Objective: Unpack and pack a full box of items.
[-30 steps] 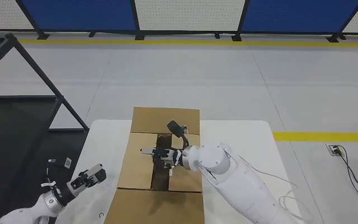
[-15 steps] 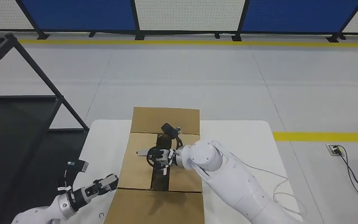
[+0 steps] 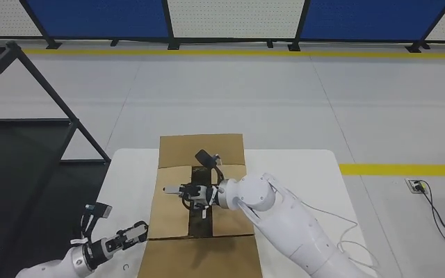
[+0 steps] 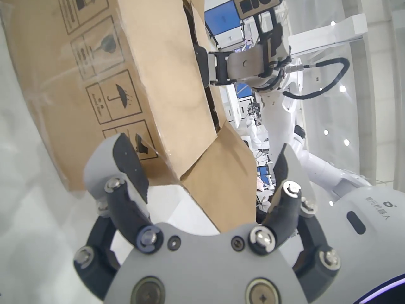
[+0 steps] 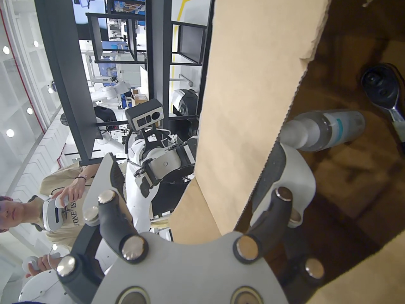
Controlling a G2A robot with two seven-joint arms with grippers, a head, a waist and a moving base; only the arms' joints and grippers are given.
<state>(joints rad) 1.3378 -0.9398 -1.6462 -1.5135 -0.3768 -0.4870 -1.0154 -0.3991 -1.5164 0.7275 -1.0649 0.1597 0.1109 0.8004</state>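
Right wrist view: right gripper [image 5: 193,159] gapes astride flap edge [image 5: 280,96] (left gripper [image 4: 205,147] wide, empty).

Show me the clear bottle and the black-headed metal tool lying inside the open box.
clear bottle [image 5: 319,132], right wrist view, on its see-through body.
black-headed metal tool [image 5: 381,86], right wrist view, on its round head.
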